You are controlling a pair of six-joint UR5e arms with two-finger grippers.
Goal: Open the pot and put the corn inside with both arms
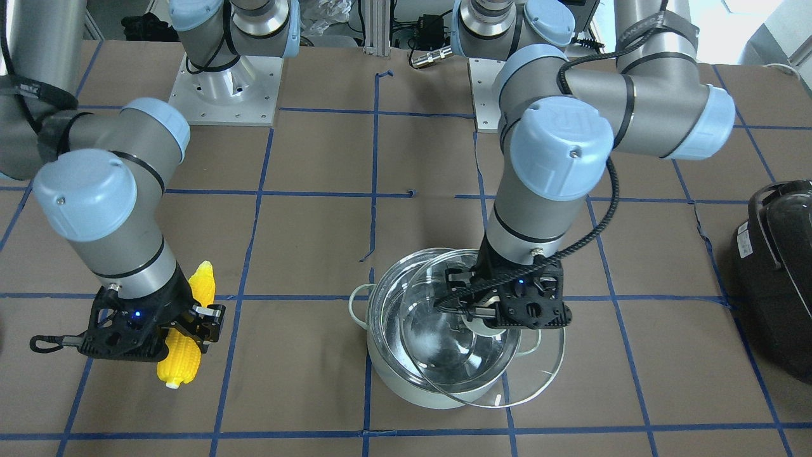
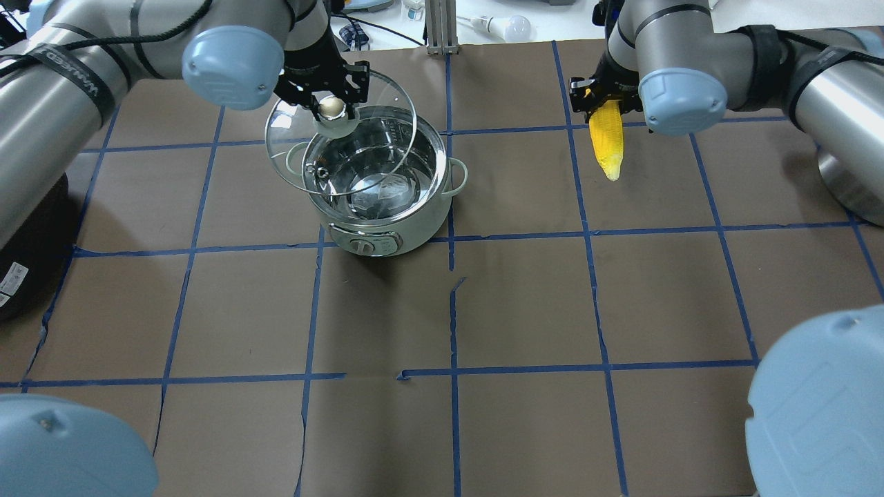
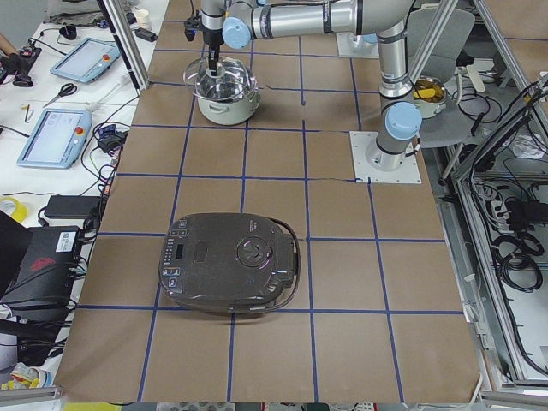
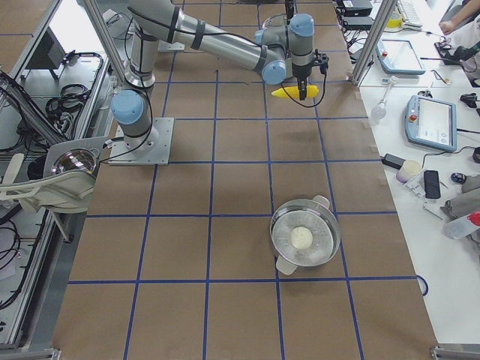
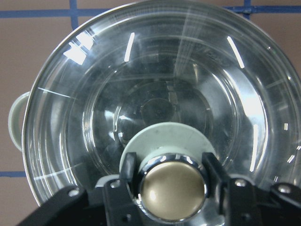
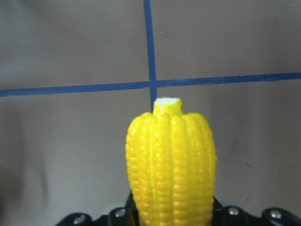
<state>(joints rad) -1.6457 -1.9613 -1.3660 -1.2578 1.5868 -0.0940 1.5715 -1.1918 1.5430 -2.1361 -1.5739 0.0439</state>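
Note:
The pale mint-green pot stands on the brown table, its steel inside showing; it also shows in the front view. My left gripper is shut on the brass-coloured knob of the glass lid. It holds the lid raised and shifted off centre, still partly over the opening. My right gripper is shut on the middle of the yellow corn, well to the pot's side. The corn lies roughly level, well above the table, with its pale tip free.
A large black appliance sits at the table's end on my left, also seen in the left exterior view. Blue tape lines grid the brown table. Between the pot and the corn lies bare table.

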